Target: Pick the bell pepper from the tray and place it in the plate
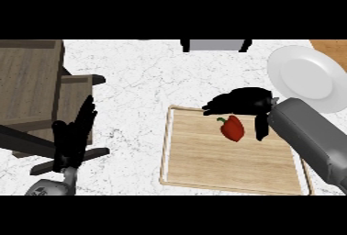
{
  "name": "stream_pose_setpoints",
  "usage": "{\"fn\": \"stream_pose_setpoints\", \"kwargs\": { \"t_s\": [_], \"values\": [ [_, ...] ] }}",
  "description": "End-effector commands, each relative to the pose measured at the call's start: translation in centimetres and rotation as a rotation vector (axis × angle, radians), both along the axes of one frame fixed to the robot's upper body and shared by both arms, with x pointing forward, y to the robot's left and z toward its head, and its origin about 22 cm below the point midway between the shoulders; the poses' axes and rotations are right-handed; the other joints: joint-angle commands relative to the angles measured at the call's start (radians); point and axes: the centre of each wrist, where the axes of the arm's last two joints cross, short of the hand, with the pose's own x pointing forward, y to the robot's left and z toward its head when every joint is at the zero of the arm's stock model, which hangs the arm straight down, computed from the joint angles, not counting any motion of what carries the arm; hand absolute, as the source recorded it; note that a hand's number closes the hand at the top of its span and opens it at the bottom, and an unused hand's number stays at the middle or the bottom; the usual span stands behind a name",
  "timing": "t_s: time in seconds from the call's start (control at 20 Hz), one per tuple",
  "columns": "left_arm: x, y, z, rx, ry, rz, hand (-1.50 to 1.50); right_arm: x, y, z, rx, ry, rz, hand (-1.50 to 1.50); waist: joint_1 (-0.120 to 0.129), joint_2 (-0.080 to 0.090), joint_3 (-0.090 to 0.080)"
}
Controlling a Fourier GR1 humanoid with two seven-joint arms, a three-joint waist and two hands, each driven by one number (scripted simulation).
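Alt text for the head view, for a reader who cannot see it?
The right hand hovers over a red bell pepper lying on a wooden tray, not yet gripping it. A white plate sits beyond; the left hand rests open at left.

Wooden crate (30,78) at left on white marble counter (136,82), grey box (215,44) at top edge

Grey forearms (318,142) — black-fingered hands (237,103)
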Motion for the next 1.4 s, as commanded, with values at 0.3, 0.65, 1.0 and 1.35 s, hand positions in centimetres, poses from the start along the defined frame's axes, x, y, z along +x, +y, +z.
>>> {"fn": "stream_pose_setpoints", "kwargs": {
  "t_s": [0.3,0.65,1.0,1.35],
  "values": [
    [-0.5,0.4,-2.8,-0.007,0.07,0.008,0.0,-0.8,0.1,-3.9,-0.025,0.07,0.023,-1.5,-0.002,0.009,-0.007],
    [0.5,1.0,-2.4,0.008,0.078,0.012,0.0,-0.4,-0.3,-4.1,-0.056,0.058,0.029,-1.5,-0.004,0.009,-0.007],
    [-0.3,0.9,-0.4,0.014,0.07,0.004,0.0,0.2,0.9,-4.2,0.024,-0.03,0.096,1.5,0.004,0.006,-0.007],
    [-0.4,1.9,-1.7,0.027,0.064,0.037,0.0,1.1,-3.1,-3.2,0.138,-0.142,-0.114,1.5,-0.01,0.005,-0.007]
  ]
}}
